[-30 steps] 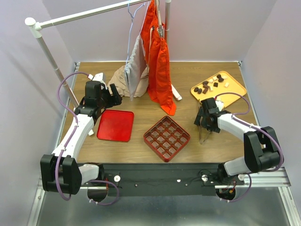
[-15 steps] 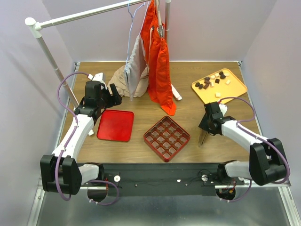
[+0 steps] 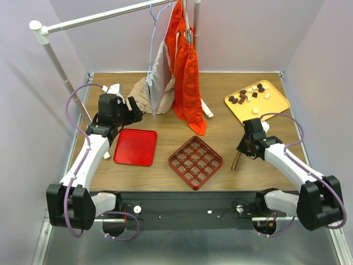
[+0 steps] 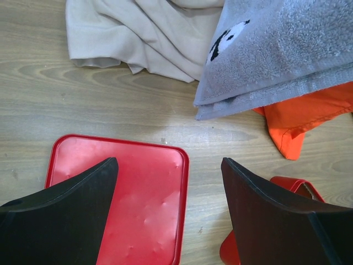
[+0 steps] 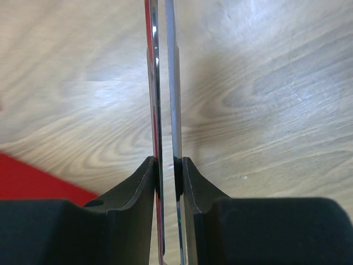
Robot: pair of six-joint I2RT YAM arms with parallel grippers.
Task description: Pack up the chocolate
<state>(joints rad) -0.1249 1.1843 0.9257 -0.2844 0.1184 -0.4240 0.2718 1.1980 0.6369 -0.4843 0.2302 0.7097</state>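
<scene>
The chocolate [image 3: 248, 96], small dark and cream lumps, lies on the yellow-orange tray [image 3: 274, 104] at the back right. The red gridded box [image 3: 195, 162] sits mid-table with bare cells. My right gripper [image 3: 249, 144] [image 5: 167, 160] is shut on a pair of metal tongs [image 5: 172, 83]. Both blades are squeezed between its pads, and their tips [image 3: 235, 163] point down at the wood, right of the box and short of the tray. My left gripper [image 3: 130, 114] [image 4: 168, 163] stands open over the far edge of the flat red lid [image 4: 127, 193] with nothing between its fingers.
Orange garments [image 3: 185, 72] and a grey towel [image 3: 157, 77] hang from a white rail [image 3: 99, 17] at the back. A beige cloth [image 3: 142, 94] lies bunched beneath them, close to my left gripper. Purple walls close in the table on three sides.
My right gripper has closed on the tongs and shifted a little right and nearer, away from the tray. The left arm has not moved.
</scene>
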